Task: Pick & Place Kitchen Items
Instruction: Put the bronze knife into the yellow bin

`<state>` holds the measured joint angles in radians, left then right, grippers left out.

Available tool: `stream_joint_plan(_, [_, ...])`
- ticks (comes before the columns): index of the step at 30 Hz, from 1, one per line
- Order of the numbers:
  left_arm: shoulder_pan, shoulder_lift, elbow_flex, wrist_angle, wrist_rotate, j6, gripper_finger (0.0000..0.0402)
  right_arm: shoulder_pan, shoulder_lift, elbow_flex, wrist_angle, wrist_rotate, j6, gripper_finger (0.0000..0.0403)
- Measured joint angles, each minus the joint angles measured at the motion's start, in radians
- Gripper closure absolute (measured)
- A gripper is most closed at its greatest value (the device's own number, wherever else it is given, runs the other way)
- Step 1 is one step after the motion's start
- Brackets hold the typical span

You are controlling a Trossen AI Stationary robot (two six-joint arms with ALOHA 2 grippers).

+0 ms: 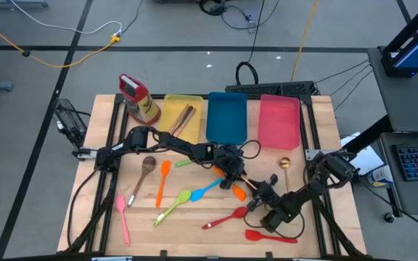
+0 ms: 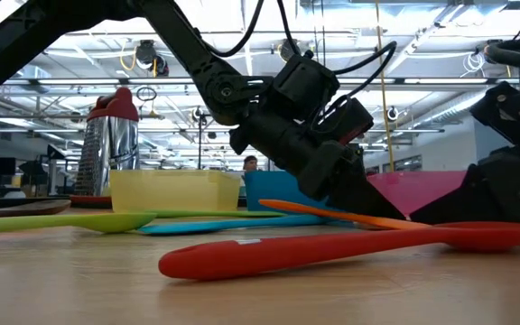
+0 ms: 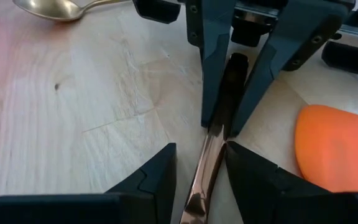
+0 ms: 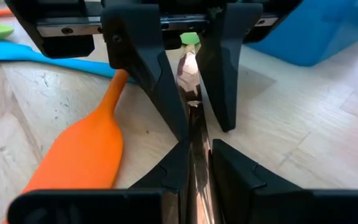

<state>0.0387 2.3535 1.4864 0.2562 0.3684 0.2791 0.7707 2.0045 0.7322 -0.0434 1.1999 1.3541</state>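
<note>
Along the far edge of the wooden table (image 1: 202,235) we see three rectangular trays in a row: a yellow tray (image 1: 173,104), then a blue tray (image 1: 226,123) just beside it, then a pink tray (image 1: 279,123). At the yellow tray's outer side stands a red-capped yellow-and-red bottle (image 1: 139,101), upright on the boards. In the low view we see the same trays across the table, yellow (image 2: 171,191), blue (image 2: 269,188) and pink (image 2: 422,188). Beyond the table, on the grey floor, we see yellow cables (image 1: 64,45) and black cables (image 1: 247,71), and at the right a keyboard (image 1: 416,161) on a side desk.
</note>
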Motion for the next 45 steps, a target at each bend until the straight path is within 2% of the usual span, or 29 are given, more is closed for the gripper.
stream_joint_plan(14, [-0.013,0.0,0.0,-0.004,-0.001,0.041,0.0263,-0.026,-0.086,-0.002,0.009,-0.016,-0.166,0.0351])
stream_joint_plan(17, [-0.02,0.0,0.0,-0.014,-0.002,0.044,0.0281,-0.04,-0.092,0.0,0.017,-0.014,-0.173,0.0351])
stream_joint_plan(23, [-0.021,0.0,0.0,-0.018,0.013,0.092,0.0352,-0.049,-0.093,0.0,0.011,-0.048,-0.209,0.0349])
stream_joint_plan(29, [-0.013,0.0,-0.001,-0.015,0.013,0.077,0.0354,-0.048,-0.094,0.0,0.015,-0.047,-0.251,0.0345])
stream_joint_plan(37, [-0.019,0.0,-0.001,-0.012,-0.016,0.037,0.0355,-0.051,-0.131,0.0,0.021,-0.056,-0.275,0.0277])
stream_joint_plan(41, [-0.018,-0.023,-0.002,-0.031,-0.046,0.042,0.0356,-0.049,-0.224,0.002,0.022,-0.086,-0.387,0.0248])
stream_joint_plan(45, [-0.015,-0.085,-0.004,-0.069,-0.093,0.065,0.0356,-0.05,-0.337,0.002,0.022,-0.105,-0.51,0.0236])
